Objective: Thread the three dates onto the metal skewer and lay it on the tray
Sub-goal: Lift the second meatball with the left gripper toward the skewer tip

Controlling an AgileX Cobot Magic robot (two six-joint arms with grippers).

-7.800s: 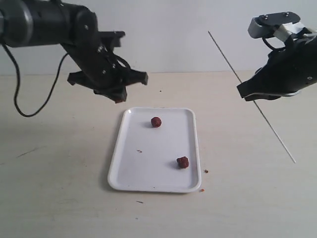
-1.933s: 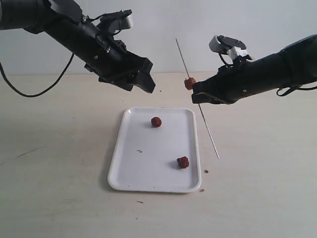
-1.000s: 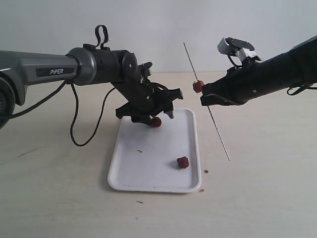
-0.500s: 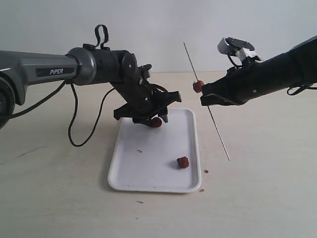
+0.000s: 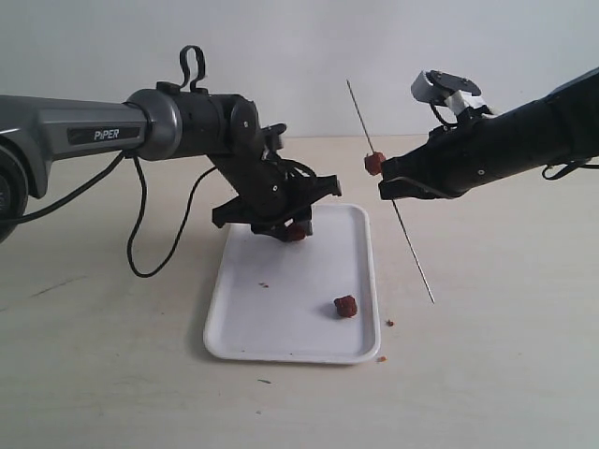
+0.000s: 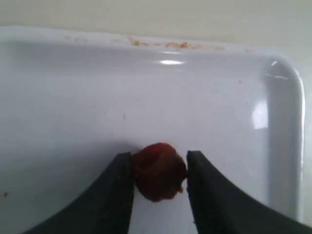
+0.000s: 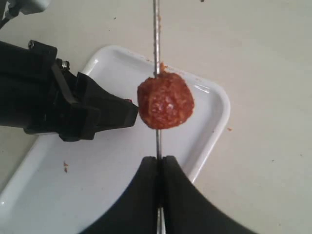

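The white tray (image 5: 281, 318) lies in the middle of the table. My left gripper (image 5: 285, 226) is down at its far end, closing on a dark red date (image 5: 298, 231) that rests on the tray floor. In the left wrist view both fingers (image 6: 119, 192) are at the sides of this date (image 6: 158, 170). My right gripper (image 5: 386, 187) is shut on the thin metal skewer (image 5: 412, 253), held slanted above the tray's right rim. One date (image 5: 373, 164) is threaded on it, just above the fingers; the right wrist view shows that date (image 7: 165, 100) on the rod (image 7: 156, 29). A third date (image 5: 345, 306) lies near the tray's front right.
Small brown crumbs (image 5: 389, 323) lie on the table off the tray's front right corner, and a speck (image 5: 263, 284) lies on the tray. The left arm's cable (image 5: 140, 253) hangs to the table on the left.
The left gripper has moved down and rightward around the far date and its fingers now touch it. The right gripper and skewer have moved down and leftward.
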